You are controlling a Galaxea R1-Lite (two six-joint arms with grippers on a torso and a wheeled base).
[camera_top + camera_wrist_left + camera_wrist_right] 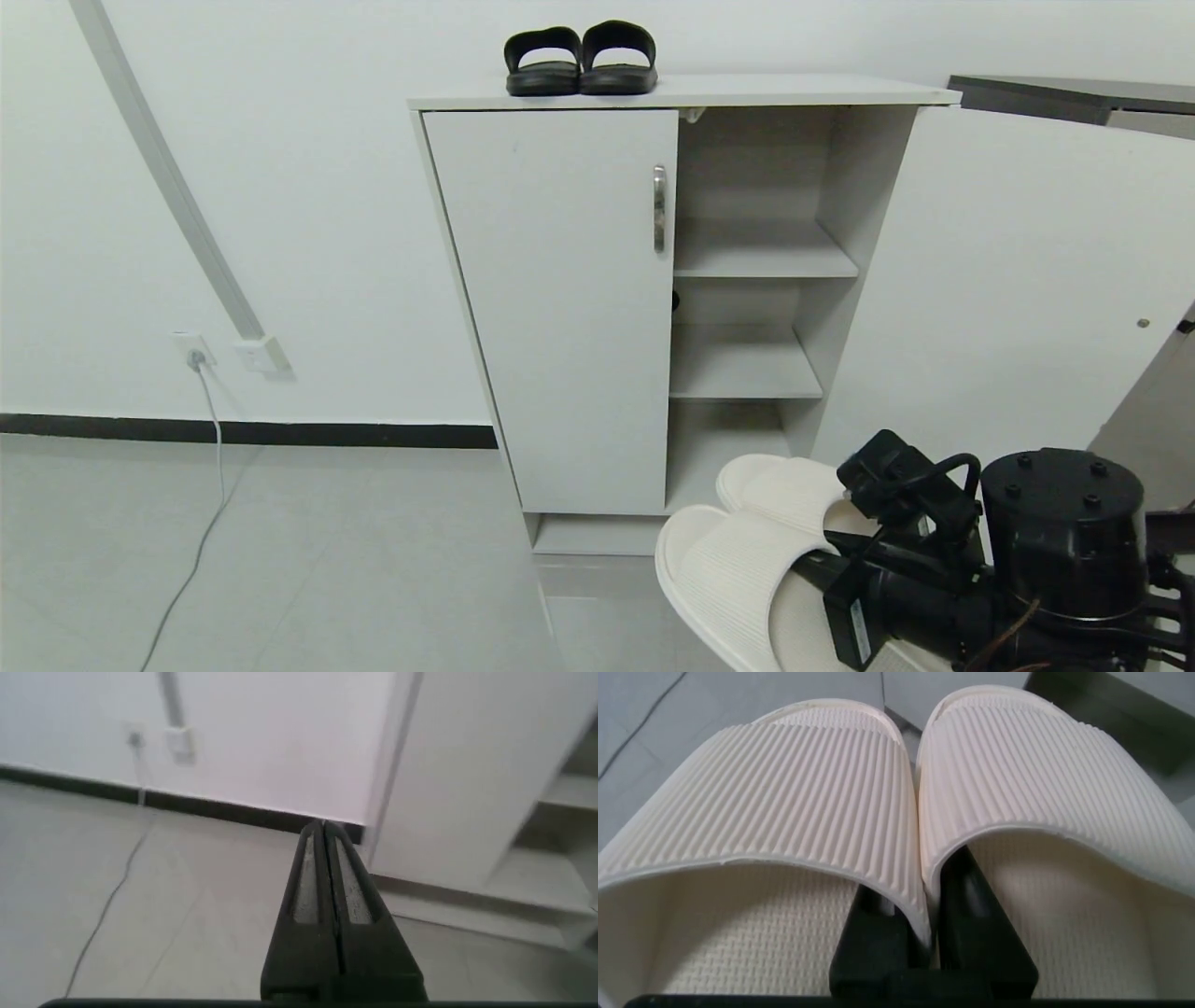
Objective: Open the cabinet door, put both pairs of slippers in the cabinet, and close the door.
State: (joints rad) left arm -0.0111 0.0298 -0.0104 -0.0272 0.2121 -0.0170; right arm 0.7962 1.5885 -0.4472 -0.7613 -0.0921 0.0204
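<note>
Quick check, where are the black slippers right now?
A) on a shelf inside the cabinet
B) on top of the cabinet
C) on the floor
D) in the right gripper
B: the black slippers sit side by side on the cabinet top, and the right gripper holds the white slippers instead.

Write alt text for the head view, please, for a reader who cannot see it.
The right end effector holds white slippers low before a white cabinet with its right door open. Black slippers sit on top.
</note>
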